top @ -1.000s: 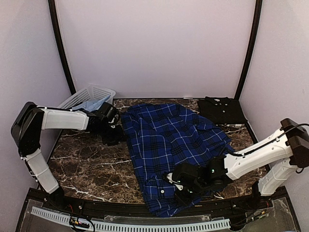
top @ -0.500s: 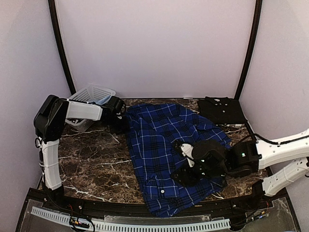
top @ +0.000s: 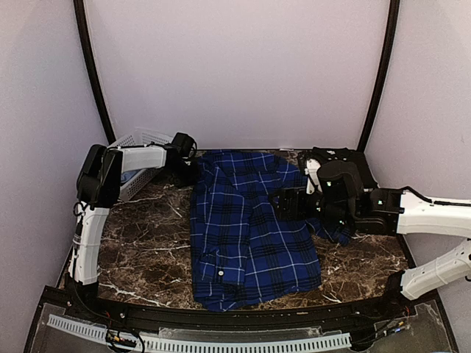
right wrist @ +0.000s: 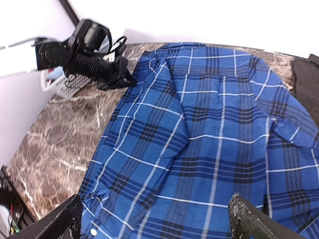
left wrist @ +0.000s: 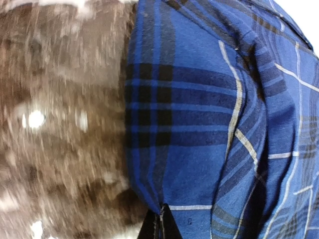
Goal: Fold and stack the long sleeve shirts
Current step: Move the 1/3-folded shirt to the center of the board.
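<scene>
The plaid shirt (top: 246, 228) is lying on the table (top: 140, 243), long axis running near to far, the left gripper (top: 191, 175) pinching its far-left corner while the right gripper (top: 284, 203) is hovering, spread wide, over its right half.

we find bare marble (top: 140, 235) open on the left, between the plaid shirt (top: 250, 235) and the side wall (top: 44, 110), and a narrower strip at near right. the white basket (top: 134, 184) and the left arm (top: 140, 158) block the far-left corner; the right arm (top: 427, 213) lies across the right side, beside the black shirt (top: 349, 154).
</scene>
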Robot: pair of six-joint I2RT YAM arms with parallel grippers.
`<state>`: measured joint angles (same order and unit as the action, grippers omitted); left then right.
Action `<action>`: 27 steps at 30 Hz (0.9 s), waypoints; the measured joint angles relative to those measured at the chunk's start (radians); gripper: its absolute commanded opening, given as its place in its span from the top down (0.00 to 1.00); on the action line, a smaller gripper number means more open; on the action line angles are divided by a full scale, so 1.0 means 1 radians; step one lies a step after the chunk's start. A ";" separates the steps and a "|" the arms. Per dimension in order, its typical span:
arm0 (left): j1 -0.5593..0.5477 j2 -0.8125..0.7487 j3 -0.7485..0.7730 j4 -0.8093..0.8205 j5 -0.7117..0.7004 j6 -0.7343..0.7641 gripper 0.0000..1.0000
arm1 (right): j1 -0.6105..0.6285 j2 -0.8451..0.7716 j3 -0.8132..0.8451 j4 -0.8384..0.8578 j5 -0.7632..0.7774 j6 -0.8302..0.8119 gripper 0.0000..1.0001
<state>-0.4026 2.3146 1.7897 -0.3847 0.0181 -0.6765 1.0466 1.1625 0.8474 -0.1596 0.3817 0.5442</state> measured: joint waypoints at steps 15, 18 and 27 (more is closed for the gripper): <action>0.103 0.324 0.625 -0.243 0.052 0.203 0.42 | -0.119 0.051 -0.017 0.023 -0.174 0.045 0.01; 0.076 0.301 0.621 -0.261 0.063 0.227 0.36 | -0.119 0.072 -0.030 0.020 -0.192 0.063 0.01; -0.067 -0.017 0.412 -0.250 0.085 0.263 0.40 | -0.127 0.096 -0.091 0.041 -0.209 0.165 0.01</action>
<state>-0.4698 2.2974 2.2013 -0.6346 0.1036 -0.4137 0.9195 1.2587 0.7563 -0.1188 0.1722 0.7094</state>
